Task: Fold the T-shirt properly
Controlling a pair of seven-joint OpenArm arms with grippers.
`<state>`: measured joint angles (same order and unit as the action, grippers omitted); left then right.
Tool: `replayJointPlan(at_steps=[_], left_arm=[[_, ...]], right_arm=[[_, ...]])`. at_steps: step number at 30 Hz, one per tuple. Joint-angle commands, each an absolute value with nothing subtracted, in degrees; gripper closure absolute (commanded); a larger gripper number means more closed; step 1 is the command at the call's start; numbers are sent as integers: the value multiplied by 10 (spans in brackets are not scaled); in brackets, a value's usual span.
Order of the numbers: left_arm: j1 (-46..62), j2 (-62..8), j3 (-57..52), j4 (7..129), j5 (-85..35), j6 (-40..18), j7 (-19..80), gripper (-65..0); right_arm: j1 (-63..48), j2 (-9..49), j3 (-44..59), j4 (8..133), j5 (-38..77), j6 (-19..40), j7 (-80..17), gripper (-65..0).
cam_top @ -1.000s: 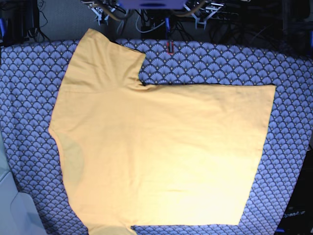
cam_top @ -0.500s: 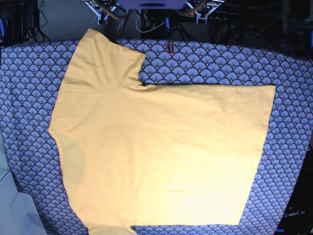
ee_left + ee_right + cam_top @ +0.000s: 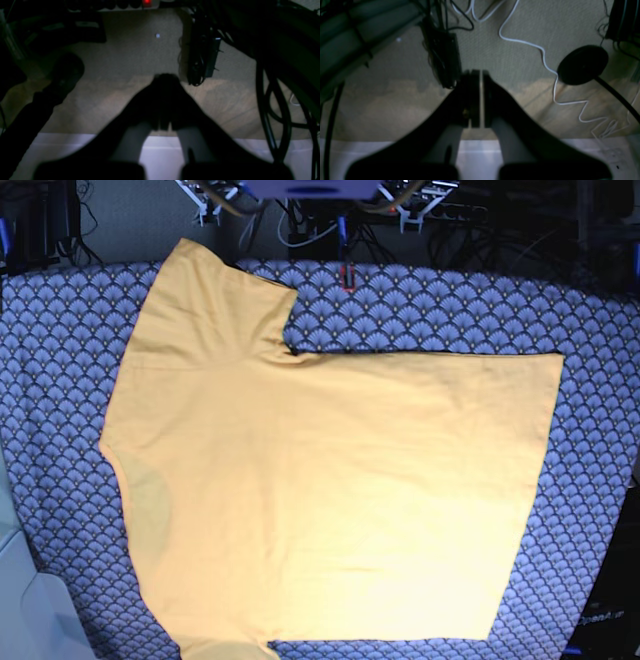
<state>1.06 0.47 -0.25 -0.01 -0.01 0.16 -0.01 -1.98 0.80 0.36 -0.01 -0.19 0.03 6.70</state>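
Base view: T-shirt flat on tablecloth. Wrist views: left gripper, right gripper pressed together (empty).

base: overhead, facing down | wrists: low, facing floor

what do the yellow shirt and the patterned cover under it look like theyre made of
T-shirt: looks like soft matte knit cloth, probably cotton; it lies flat and limp, with a faint seam at the sleeve and no shine.
Tablecloth: printed fabric, blue-grey fan pattern, matte; woven or coated, the base view cannot settle.
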Motion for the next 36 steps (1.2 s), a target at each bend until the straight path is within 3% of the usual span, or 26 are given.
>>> replayJointPlan(at_steps=[1, 9, 19, 25, 29, 32, 36], left_arm=[[14, 4, -2, 0, 1, 0, -1, 0], [95, -14, 0, 0, 4, -3, -127, 0], [205, -47, -1, 0, 3, -7, -313, 0], [281, -58, -10, 0, -13, -111, -482, 0], [346, -57, -44, 0, -60, -182, -648, 0], [387, -56, -65, 0, -88, -222, -753, 0], [415, -55, -73, 12, -112, -254, -753, 0]], right_arm=[[-22, 8, 5, 0, -1, 5, 69, 0], [-95, 22, 5, 0, -1, 5, 199, 0], [-251, 49, 4, 0, -1, 5, 502, 0], [-318, 65, 5, 0, -1, 5, 669, 0], [-364, 74, 4, 0, -1, 5, 790, 0], [-387, 75, 5, 22, -1, 5, 789, 0], [-442, 76, 5, 112, -1, 5, 791, 0]])
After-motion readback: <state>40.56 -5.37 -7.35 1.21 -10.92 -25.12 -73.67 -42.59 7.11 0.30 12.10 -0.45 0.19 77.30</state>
